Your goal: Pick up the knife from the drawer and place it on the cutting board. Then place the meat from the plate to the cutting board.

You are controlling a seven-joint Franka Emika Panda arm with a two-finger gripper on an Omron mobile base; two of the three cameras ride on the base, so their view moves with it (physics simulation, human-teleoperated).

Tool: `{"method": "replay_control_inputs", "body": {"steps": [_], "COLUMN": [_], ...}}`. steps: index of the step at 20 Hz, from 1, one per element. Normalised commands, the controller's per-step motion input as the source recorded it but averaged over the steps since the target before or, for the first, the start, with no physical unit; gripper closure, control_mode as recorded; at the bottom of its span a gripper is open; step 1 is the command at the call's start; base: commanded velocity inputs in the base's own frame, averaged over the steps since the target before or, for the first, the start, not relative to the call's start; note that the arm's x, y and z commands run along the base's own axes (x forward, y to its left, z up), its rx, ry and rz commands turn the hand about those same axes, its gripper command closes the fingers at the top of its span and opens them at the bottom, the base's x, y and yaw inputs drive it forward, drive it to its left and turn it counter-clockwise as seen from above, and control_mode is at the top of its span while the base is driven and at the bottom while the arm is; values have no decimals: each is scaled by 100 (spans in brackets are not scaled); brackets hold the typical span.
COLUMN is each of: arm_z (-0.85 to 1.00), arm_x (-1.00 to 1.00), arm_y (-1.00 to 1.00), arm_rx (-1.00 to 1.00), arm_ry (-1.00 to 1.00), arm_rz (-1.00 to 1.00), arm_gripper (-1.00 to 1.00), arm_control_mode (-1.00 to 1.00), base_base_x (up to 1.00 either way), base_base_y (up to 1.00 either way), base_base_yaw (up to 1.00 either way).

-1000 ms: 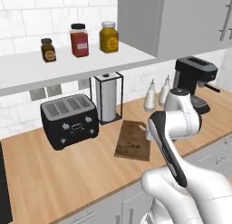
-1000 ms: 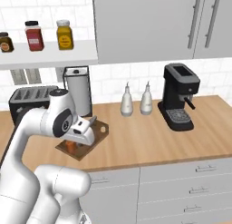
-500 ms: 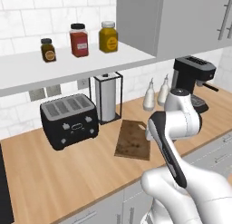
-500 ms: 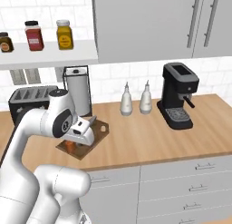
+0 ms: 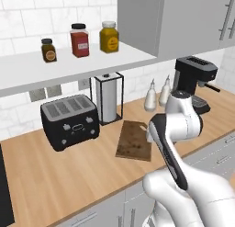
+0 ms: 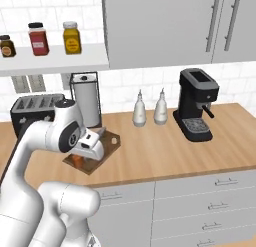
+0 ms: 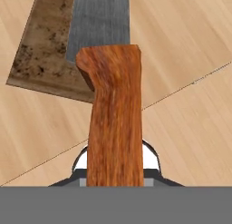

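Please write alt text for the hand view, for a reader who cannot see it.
A knife with an orange-brown wooden handle is held in the shut gripper, its grey blade reaching over a corner of the dark brown cutting board. Light wooden counter lies beneath.

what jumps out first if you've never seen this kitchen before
The big white arm, its gripper shut on the knife, whose orange-brown handle looms in the hand view with the blade over the dark cutting board. Behind stand a black toaster and, to the right, a black coffee machine.
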Motion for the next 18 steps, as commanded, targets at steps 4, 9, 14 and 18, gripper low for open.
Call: {"method": "replay_control_inputs", "body": {"steps": [4, 9, 14, 18], "arm_z": [-39, -21, -8, -22], "arm_x": [92, 100, 83, 93], "arm_y": [59, 47, 15, 1], "arm_rx": [2, 10, 0, 0], "arm_ry": [-1, 8, 6, 14], "arm_rz": [-7, -17, -6, 0], "arm_gripper": [100, 100, 100, 100], "arm_control_mode": [-100, -100, -100, -100], "base_base_x": [0, 0, 0, 0], "base_base_y": [0, 0, 0, 0], "base_base_yaw": [0, 0, 0, 0]}}
